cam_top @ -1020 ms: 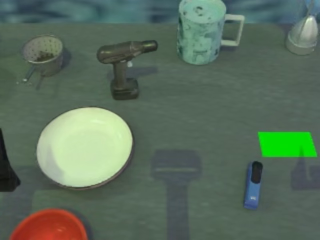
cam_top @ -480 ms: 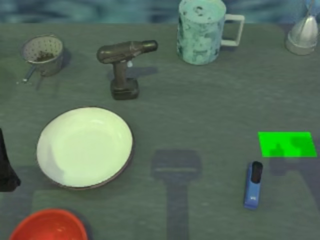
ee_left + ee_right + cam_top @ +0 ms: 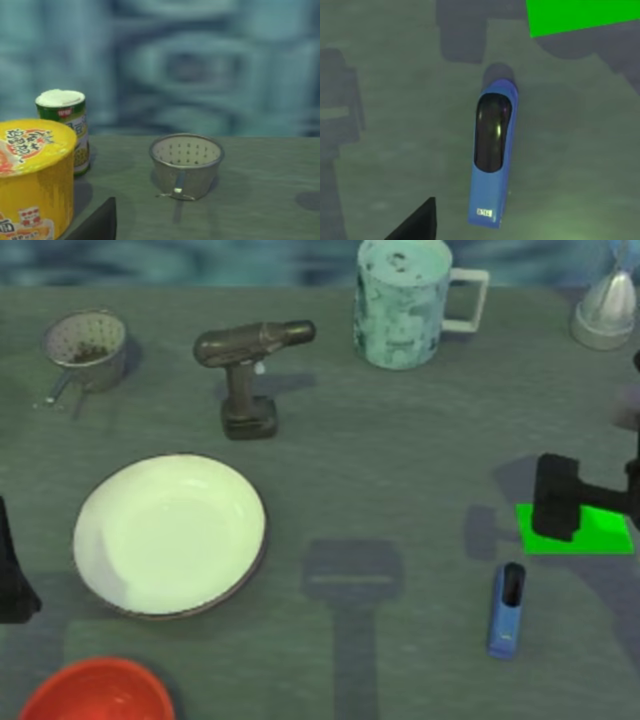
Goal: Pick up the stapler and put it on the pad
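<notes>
Approach step: right gripper [image 3: 557, 502] over pad [image 3: 600, 532] at desk's right edge, finger state can't tell. Stapler [image 3: 507, 609] untouched nearby; next, descend & grasp. Left arm parked.

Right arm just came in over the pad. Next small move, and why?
Probably shift the right gripper toward the table's near edge and lower it over the stapler. In the top view it sits above the pad, off the stapler, which lies untouched on the table just short of the pad. The right wrist view already shows the stapler below. The left arm stays parked at the left edge.
</notes>
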You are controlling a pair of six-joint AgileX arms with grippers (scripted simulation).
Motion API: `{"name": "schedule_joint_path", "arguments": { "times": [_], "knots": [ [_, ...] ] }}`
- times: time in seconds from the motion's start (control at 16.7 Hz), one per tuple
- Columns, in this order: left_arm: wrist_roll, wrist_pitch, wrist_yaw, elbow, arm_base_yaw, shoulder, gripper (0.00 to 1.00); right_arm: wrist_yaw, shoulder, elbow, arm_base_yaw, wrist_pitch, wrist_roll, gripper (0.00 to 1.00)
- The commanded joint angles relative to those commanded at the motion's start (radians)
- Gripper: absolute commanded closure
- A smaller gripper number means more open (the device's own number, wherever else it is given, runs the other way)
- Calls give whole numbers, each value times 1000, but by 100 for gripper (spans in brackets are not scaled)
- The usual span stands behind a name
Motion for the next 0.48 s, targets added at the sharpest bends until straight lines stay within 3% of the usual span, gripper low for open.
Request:
{"name": "schedule_joint_path", "arguments": {
  "times": [0.48],
  "knots": [
    [0,0,0,0,0,0,0,-4,408,319,128,-247,185,0]
  ]
}}
